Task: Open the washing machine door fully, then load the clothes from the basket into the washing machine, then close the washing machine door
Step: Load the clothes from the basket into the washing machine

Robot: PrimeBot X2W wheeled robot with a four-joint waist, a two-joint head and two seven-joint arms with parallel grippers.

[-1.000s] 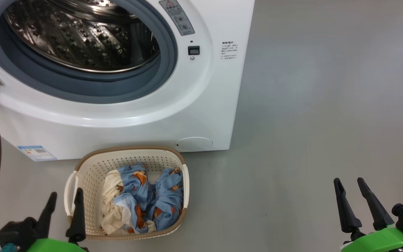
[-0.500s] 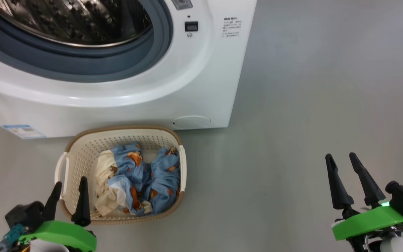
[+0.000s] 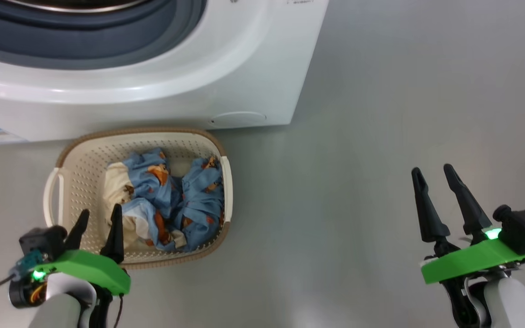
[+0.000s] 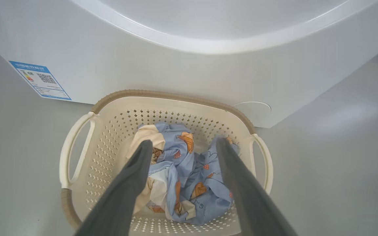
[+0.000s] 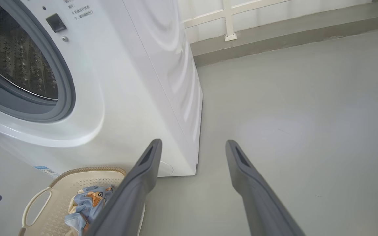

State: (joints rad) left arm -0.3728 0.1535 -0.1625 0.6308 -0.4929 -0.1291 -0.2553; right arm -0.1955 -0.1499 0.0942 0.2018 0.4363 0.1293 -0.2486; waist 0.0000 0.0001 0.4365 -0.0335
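The washing machine [image 3: 226,68] stands at the top of the head view, its grey gasket [image 3: 107,45] and steel drum [image 5: 15,65] uncovered. The washing machine door is out of view. The basket [image 3: 130,132] sits on the floor against the machine's front, holding the clothes [image 3: 171,200], crumpled light-blue pieces with a cream one. My left gripper [image 3: 100,210] hangs open above the basket's near-left corner. In the left wrist view its fingertips [image 4: 184,141] frame the clothes [image 4: 189,170] with nothing between them. Far right over bare floor, my right gripper [image 3: 432,169] stands open and empty.
A blue label [image 4: 39,79] is stuck low on the machine's front. Grey floor [image 3: 358,159] stretches right of the machine and basket. In the right wrist view a low wall base [image 5: 274,32] runs behind the machine.
The head camera has tilted down, so the machine and basket slid up the picture. Both grippers stand higher in the view, the left one now over the basket's corner. Both stay open.
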